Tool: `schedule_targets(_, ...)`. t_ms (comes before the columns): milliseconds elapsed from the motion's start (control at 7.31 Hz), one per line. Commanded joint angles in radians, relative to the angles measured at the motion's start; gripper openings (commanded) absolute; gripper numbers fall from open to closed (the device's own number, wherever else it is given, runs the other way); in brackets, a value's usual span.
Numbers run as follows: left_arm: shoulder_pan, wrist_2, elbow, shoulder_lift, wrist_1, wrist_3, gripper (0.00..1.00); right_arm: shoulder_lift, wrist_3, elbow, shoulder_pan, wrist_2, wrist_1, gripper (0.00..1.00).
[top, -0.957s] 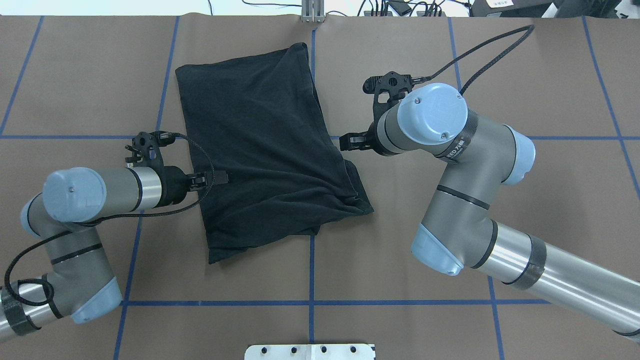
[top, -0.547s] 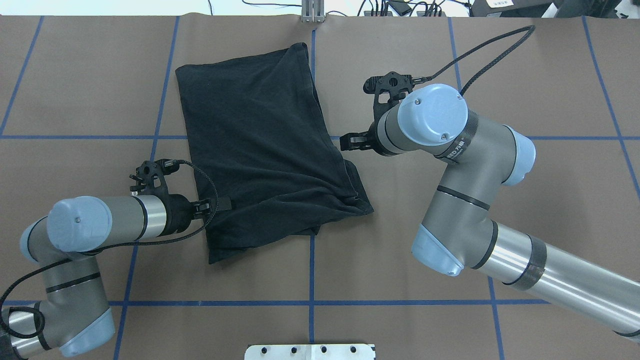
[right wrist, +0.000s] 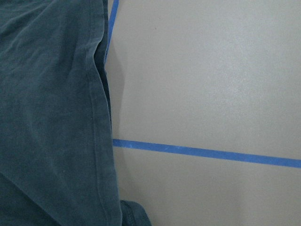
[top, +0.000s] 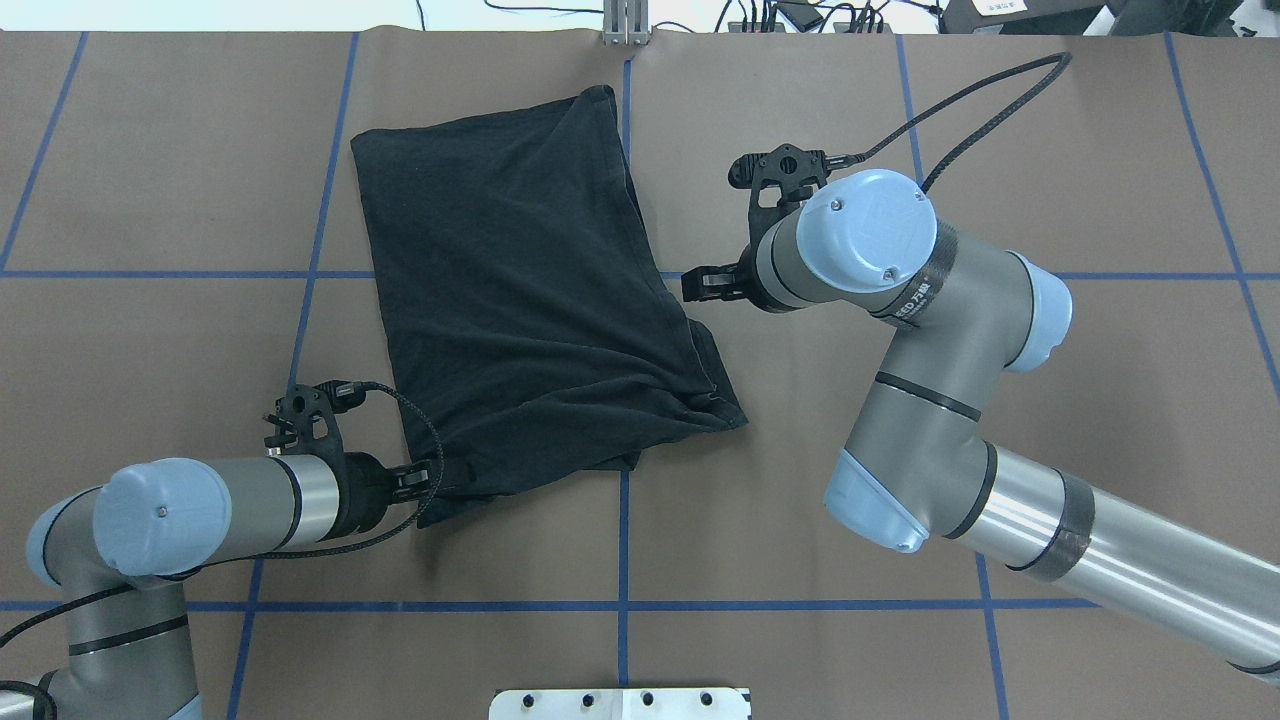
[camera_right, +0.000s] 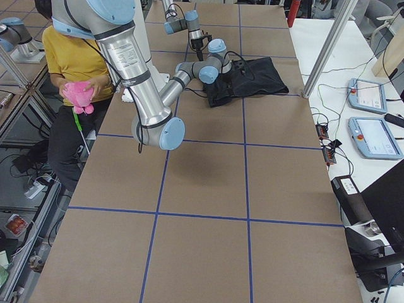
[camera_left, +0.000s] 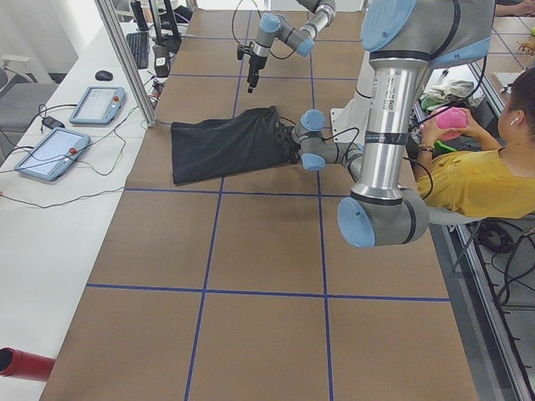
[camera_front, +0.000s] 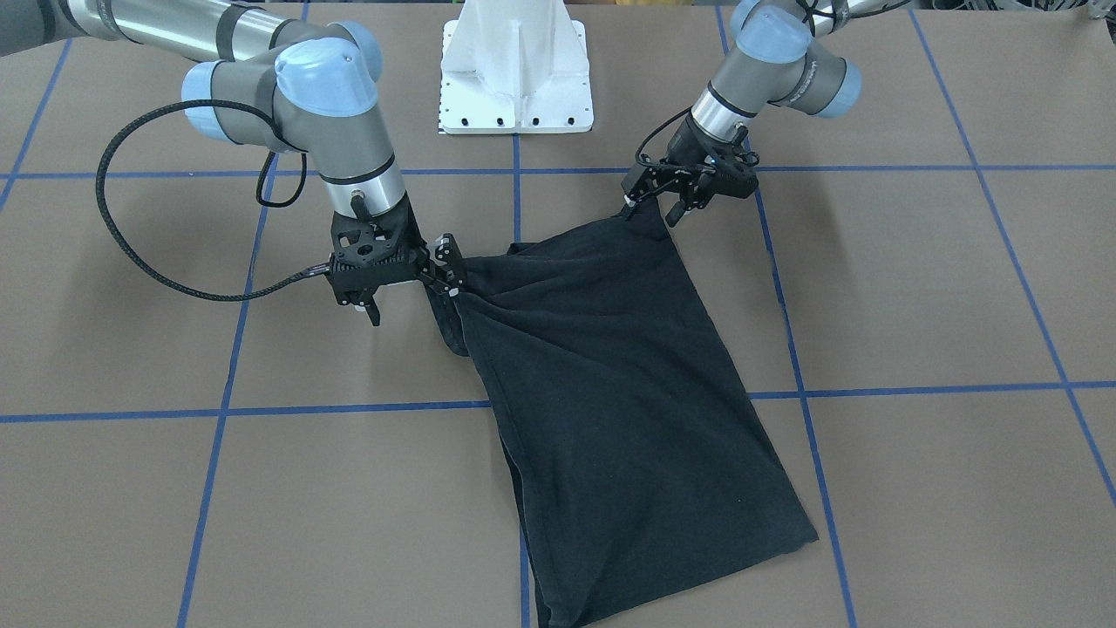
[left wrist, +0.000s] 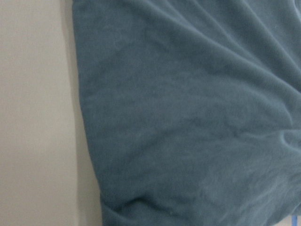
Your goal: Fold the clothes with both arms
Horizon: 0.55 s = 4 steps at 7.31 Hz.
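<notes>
The black T-shirt (top: 520,300) lies on the brown surface (top: 1000,150) as a long folded rectangle, set a little askew to the blue tape lines (top: 622,540). One short end is toward the far side and the other toward the robot. At the end near the robot the cloth is gathered into creases, and these run toward the corner on the robot's right. The left gripper (top: 428,480) is low at the corner of this end on the robot's left, and it points steeply down at the surface. In the front-facing view we see the left gripper (camera_front: 652,205) with its jaws apart, one finger on each side of the corner tip. From this angle we cannot tell whether the cloth is really between them. The right gripper (top: 690,285) is above the long edge on the robot's right, about halfway along it. In the front-facing view its jaws are also apart, and the fingertips (camera_front: 446,239) are well above the hem, where the folds begin. The left wrist camera shows cloth over most of its picture, with a strip of bare surface at one side. The right wrist camera shows a stitched hem beside a blue line. The white base mount (camera_front: 514,78) stands between the two arms.
</notes>
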Motion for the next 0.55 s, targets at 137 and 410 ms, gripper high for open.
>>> schedule_targets(137,0.010,0.013,0.012,0.003,0.002,-0.010,0.78,0.001,0.000,0.000,-0.001,0.000,0.000,0.99)
schedule_targets(410,0.016,0.013,0.011,0.001,0.028,-0.010,0.78,0.001,0.000,0.000,-0.001,0.000,0.000,0.99)
